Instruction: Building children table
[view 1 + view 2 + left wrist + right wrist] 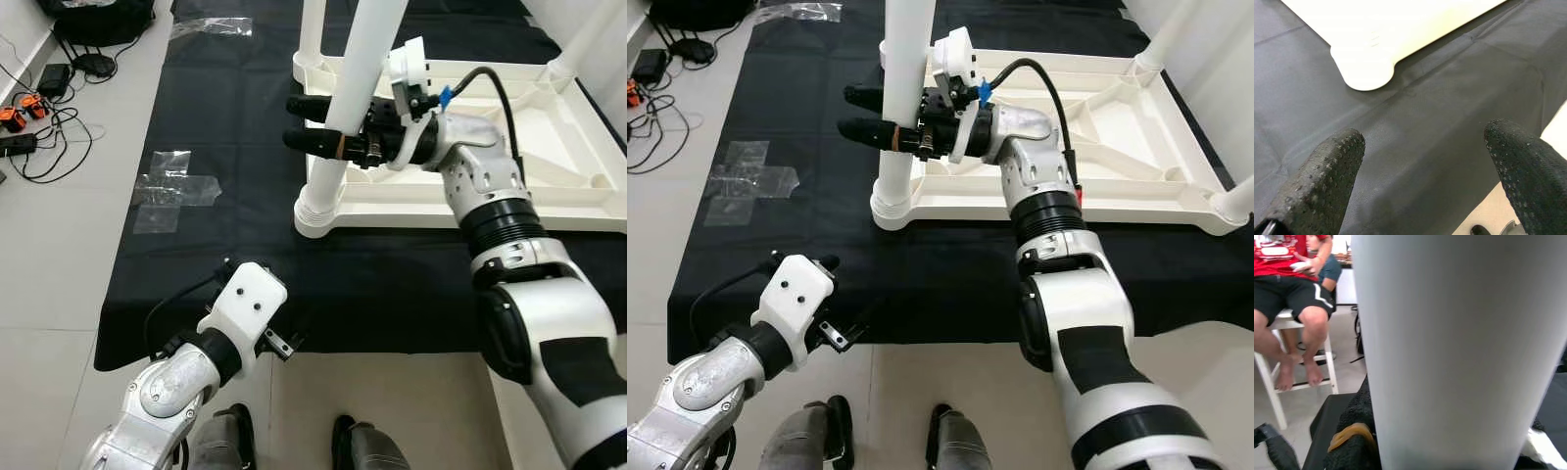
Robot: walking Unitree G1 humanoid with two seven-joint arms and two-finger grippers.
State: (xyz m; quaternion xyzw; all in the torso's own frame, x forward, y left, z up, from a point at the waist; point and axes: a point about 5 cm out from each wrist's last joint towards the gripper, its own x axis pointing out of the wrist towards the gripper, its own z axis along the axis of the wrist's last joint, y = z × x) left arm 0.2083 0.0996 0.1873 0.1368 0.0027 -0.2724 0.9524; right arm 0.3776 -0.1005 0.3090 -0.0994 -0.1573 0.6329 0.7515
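Observation:
A white children's tabletop [470, 210] lies upside down on a black cloth [235, 117]. One white table leg [358, 69] stands upright in its near left corner socket. My right gripper [299, 124] reaches in from the right and is shut on this leg about halfway up, one black finger on either side. In the right wrist view the leg [1459, 347] is very close. My left gripper [1425, 161] hangs low over the cloth's front left edge, open, with nothing between its fingers [1327, 171]. The tabletop's corner [1364, 68] lies ahead of it.
More white legs stand at the far left corner [312, 29] and the right corners [1161, 39]. Cables and a power strip [29, 108] lie on the floor at far left, with clear tape pieces [171, 186] on the cloth. A person [1293, 289] sits on a stool beyond.

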